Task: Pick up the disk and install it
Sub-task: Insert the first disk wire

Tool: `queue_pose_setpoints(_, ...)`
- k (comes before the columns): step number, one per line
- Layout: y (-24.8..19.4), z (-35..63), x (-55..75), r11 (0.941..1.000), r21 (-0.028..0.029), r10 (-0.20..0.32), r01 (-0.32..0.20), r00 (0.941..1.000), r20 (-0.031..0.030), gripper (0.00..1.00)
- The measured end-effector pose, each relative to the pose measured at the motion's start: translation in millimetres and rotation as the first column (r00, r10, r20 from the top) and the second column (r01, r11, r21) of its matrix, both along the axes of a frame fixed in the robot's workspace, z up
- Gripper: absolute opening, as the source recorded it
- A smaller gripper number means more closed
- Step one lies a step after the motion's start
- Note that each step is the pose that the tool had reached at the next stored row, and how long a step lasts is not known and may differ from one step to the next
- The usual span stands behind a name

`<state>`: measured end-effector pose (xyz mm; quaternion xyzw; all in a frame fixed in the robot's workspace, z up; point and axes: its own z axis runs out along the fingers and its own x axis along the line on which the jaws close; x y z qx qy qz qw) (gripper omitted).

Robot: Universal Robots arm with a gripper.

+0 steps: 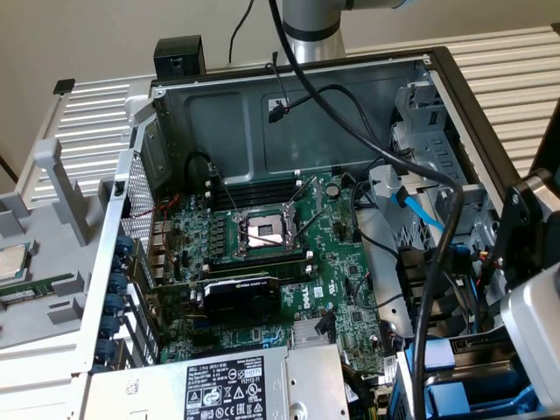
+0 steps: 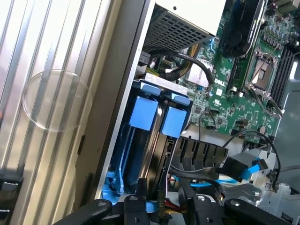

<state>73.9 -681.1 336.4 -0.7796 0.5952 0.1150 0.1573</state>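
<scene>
One computer case [image 1: 289,114] lies open in the exterior view, with its motherboard [image 1: 341,289] facing up. The processor socket [image 1: 262,229] sits mid-board. A black graphics card [image 1: 241,297] lies just in front of it, and a grey power-supply box [image 1: 236,385] with a black-and-white label is at the near edge. A small silver processor chip [image 1: 9,261] rests outside the case, at the exterior view's left edge. The arm [image 1: 311,22] rises behind the case, and black cables run from it across the interior to the exterior view's right. The arm's black and pale grey end hangs there over the near corner of the case. The blue plastic of the drive bay [image 1: 437,367] shows beneath it, and a blue cable [image 1: 420,210] runs down that side. The wrist view looks straight down into that corner. The disk [image 2: 157,154] stands on edge in the drive bay [image 2: 119,159] as a dark slab between blue carrier walls. Two blue tabs [image 2: 143,112] sit side by side at its far end. The gripper [image 2: 161,199] is directly over the disk's near end. Its black fingers [image 2: 139,192] stand apart with a gap between them, one on each side of the slab's edge. Whether the pads touch the disk cannot be told. Beyond the bay lie the motherboard [image 2: 225,93], the processor socket [image 2: 262,70], the graphics card [image 2: 241,23] and the perforated side of the power-supply box [image 2: 178,35]. The blue cable [image 2: 243,168] ends in a black plug just beside the bay. A ribbed white surface [image 2: 47,70] runs alongside the case wall.
</scene>
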Motion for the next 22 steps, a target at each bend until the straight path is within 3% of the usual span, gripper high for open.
queue_pose_setpoints(6, 0.0, 0.0, 3.1, 1.0, 0.0013, 0.0, 0.0, 1.0, -0.0082, 0.4)
queue_pose_setpoints(11, 0.0, -1.1, 3.3, 0.9999, 0.011, 0.002, -0.002, 0.9999, -0.016, 0.4)
queue_pose_setpoints(17, 0.0, -1.8, 5.3, 0.9999, 0.0165, 0.003, -0.002, 0.9995, -0.0309, 0.4)
queue_pose_setpoints(22, 0.0, -2.1, 8.8, 0.9999, 0.0169, 0.003, -0.002, 0.9987, -0.0517, 0.38)
